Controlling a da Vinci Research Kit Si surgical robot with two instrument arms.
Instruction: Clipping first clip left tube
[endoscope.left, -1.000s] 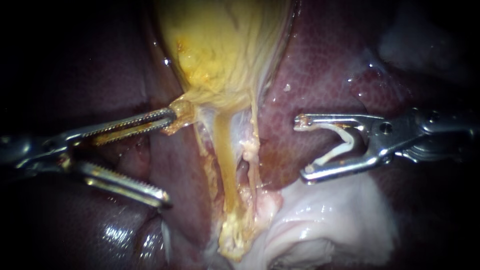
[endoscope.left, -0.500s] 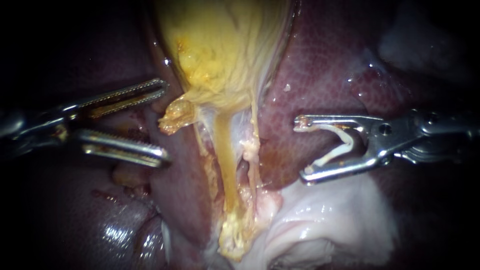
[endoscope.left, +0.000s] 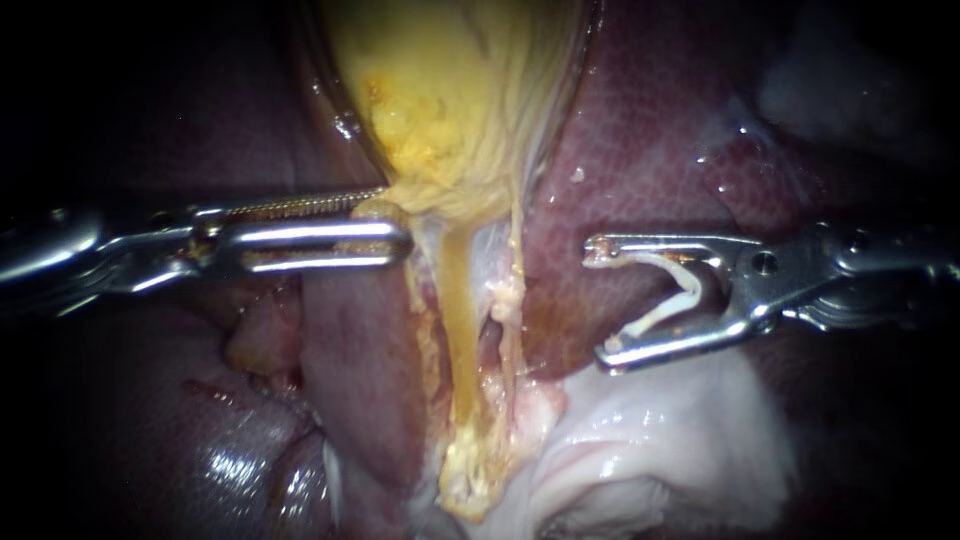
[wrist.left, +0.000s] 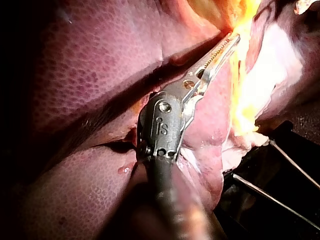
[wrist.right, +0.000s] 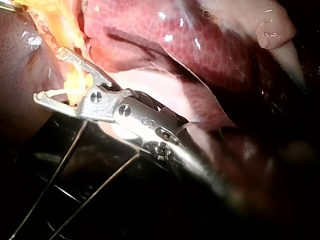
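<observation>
Left instrument (endoscope.left: 395, 222) nearer gallbladder (endoscope.left: 450, 100), over liver (endoscope.left: 650, 150)

Liver (endoscope.left: 640, 150) behind, gallbladder (endoscope.left: 450, 90) above tubes (endoscope.left: 460, 320), left instrument (endoscope.left: 395, 225) at its left, clip (endoscope.left: 685, 285) in right instrument (endoscope.left: 598, 300) rightward.

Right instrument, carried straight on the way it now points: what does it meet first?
The right instrument, loaded with a clip, points across liver toward the thin pale tube under the gallbladder; it would probably meet that first, though depth is unclear.
</observation>
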